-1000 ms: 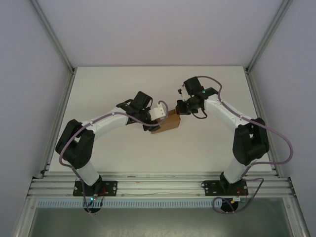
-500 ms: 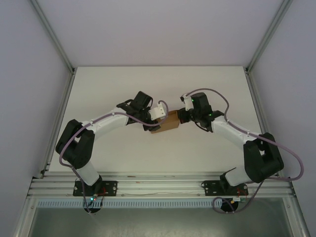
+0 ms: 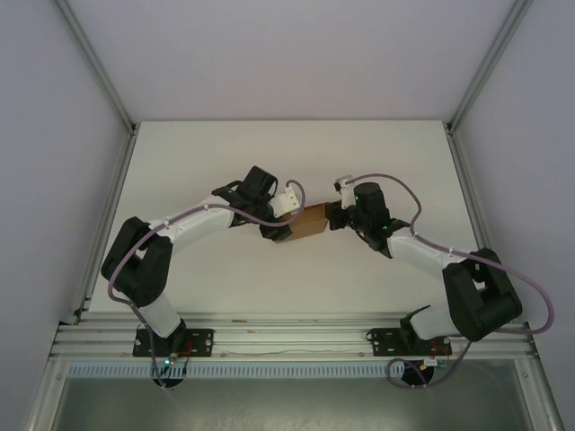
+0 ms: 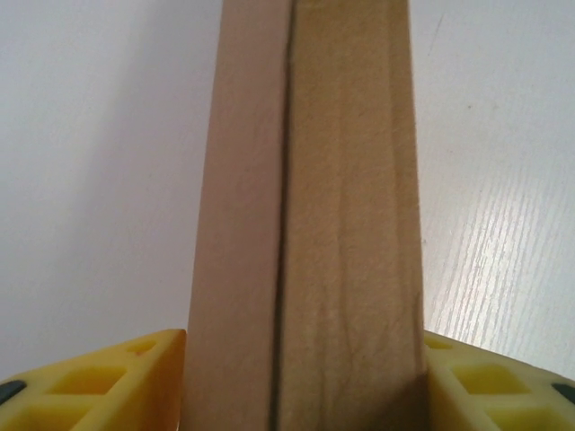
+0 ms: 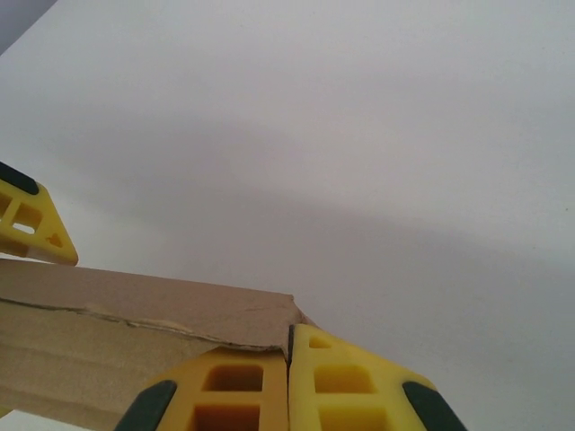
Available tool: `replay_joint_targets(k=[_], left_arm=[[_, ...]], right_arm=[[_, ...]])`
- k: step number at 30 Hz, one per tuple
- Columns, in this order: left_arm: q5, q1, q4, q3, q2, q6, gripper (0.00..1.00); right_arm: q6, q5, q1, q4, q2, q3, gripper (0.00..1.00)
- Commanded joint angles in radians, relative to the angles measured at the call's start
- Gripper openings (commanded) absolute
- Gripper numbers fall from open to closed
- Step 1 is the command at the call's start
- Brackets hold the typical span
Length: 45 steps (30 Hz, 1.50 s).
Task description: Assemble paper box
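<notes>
White desk [image 3: 404, 162], near edge at the arm bases. Since a second ago the right arm [image 3: 422, 253] has folded in toward the near edge. The right gripper [image 3: 335, 215], farther up the desk then, now abuts the right end of the paper box [image 3: 310, 221] at mid-desk. Left gripper [image 3: 287, 220] unmoved at the left end. Left wrist view: yellow fingers [image 4: 90, 386] flank the box on both sides; clamped or loose, cannot tell. Right wrist view: right fingers pressed together, tips at a box corner.

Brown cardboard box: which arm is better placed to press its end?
Probably right: the right hand, shut, sits at the end corner of the brown cardboard box, while the left hand holds its sides.
</notes>
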Motion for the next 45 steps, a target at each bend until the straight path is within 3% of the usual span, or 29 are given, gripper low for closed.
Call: replay_joint_targets(k=[1, 6, 7, 8, 12, 18, 20, 23, 28, 35, 39, 41, 45], left_arm=[[-0.021, -0.004, -0.009, 0.009, -0.006, -0.046, 0.70], [-0.016, -0.007, -0.013, 0.013, -0.036, -0.071, 0.87], [-0.014, -0.011, -0.017, 0.014, -0.045, -0.078, 0.97], [-0.015, -0.007, -0.020, 0.017, -0.054, -0.093, 1.00], [-0.050, -0.007, 0.004, 0.009, -0.101, -0.177, 1.00], [-0.207, -0.006, -0.002, -0.029, -0.196, -0.399, 1.00], [-0.244, -0.004, -0.001, -0.059, -0.226, -0.456, 0.90], [-0.279, -0.003, -0.063, -0.040, -0.238, -0.550, 0.62], [-0.257, -0.004, -0.077, -0.083, -0.264, -0.585, 0.53], [-0.332, -0.003, -0.083, -0.096, -0.247, -0.552, 0.52], [-0.335, -0.001, -0.080, -0.076, -0.220, -0.537, 0.32], [-0.357, 0.000, -0.083, -0.069, -0.205, -0.535, 0.29], [-0.363, 0.003, -0.084, -0.061, -0.189, -0.558, 0.08]], right_arm=[[0.007, 0.063, 0.010, -0.083, 0.021, -0.042, 0.06], [-0.010, 0.126, 0.060, -0.127, 0.021, -0.011, 0.06], [-0.009, 0.155, 0.070, -0.139, 0.021, 0.001, 0.06], [-0.009, 0.190, 0.079, -0.169, 0.023, 0.020, 0.06], [0.012, 0.300, 0.123, -0.254, 0.041, 0.082, 0.06], [0.041, 0.421, 0.206, -0.282, 0.061, 0.104, 0.06], [0.044, 0.437, 0.224, -0.291, 0.071, 0.110, 0.05], [0.038, 0.457, 0.241, -0.322, 0.088, 0.135, 0.06], [0.047, 0.449, 0.244, -0.353, 0.099, 0.161, 0.06], [0.049, 0.426, 0.247, -0.365, 0.103, 0.180, 0.06], [0.047, 0.425, 0.251, -0.376, 0.099, 0.182, 0.06], [0.045, 0.426, 0.252, -0.381, 0.095, 0.184, 0.06], [0.039, 0.419, 0.252, -0.381, 0.093, 0.179, 0.06]])
